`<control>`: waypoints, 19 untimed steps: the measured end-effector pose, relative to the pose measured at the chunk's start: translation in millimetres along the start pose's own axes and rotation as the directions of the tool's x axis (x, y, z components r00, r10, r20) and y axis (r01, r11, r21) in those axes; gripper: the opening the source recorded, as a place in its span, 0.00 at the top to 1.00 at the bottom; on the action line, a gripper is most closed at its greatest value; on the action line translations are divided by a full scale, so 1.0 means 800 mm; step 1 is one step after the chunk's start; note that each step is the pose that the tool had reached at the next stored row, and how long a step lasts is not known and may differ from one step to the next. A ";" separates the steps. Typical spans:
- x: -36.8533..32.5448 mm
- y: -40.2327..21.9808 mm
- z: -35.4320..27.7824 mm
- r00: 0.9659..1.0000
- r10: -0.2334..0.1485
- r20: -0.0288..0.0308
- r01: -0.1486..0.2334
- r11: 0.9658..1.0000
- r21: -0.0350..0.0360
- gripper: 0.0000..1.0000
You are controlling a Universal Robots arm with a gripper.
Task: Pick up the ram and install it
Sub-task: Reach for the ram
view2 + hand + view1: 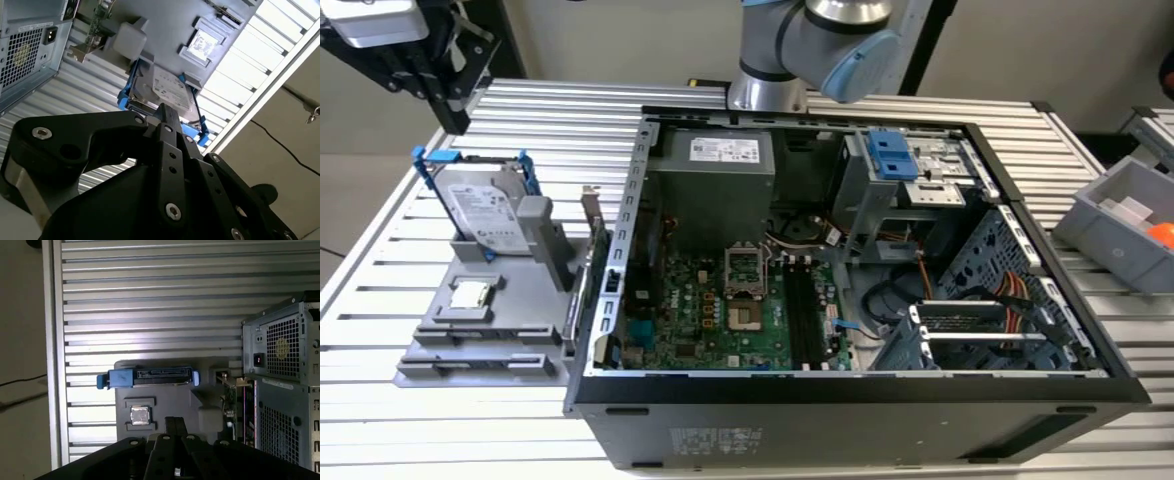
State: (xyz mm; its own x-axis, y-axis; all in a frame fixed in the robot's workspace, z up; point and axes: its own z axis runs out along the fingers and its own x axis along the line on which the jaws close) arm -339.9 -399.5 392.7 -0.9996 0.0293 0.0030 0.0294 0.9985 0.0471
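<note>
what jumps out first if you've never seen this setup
The open computer case sits in the middle of the slatted table, its green motherboard bare. On the exterior view's left a grey holder carries a hard drive in a blue bracket and a small square chip. In the first wrist view the black gripper looks down on that holder.
</note>
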 end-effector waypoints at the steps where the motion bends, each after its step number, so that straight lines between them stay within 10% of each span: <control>1: -0.0001 -0.0002 0.0001 1.000 -0.011 0.000 0.011 1.000 0.000 1.00; 19: -0.0012 -0.0384 -0.0017 0.999 -0.047 -0.002 0.047 0.999 0.000 1.00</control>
State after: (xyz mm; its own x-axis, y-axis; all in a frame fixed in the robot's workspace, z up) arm -339.8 -430.2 392.6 -0.9998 -0.0179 0.0029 -0.0178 0.9987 0.0472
